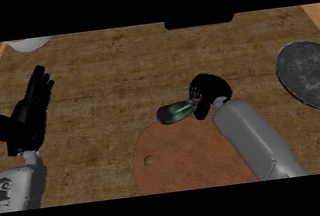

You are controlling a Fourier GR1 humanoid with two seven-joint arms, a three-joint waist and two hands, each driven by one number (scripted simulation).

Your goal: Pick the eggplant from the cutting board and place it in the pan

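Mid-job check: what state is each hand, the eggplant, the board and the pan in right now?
right hand: shut on the eggplant.
eggplant: held in the right hand, at the cutting board's far edge.
left hand: open, fingers up, resting at the view's left.
cutting board: lying flat, nothing else on it.
pan: at the view's right, eggplant not yet in it.

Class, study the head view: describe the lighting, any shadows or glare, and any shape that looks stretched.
Head view: the counter is evenly lit, without glare; no clear shadow shows under the eggplant or the right hand holding it; the eggplant has a faint pale sheen; the black left hand, open at the left, shows little shading; the pan looks taller than wide.
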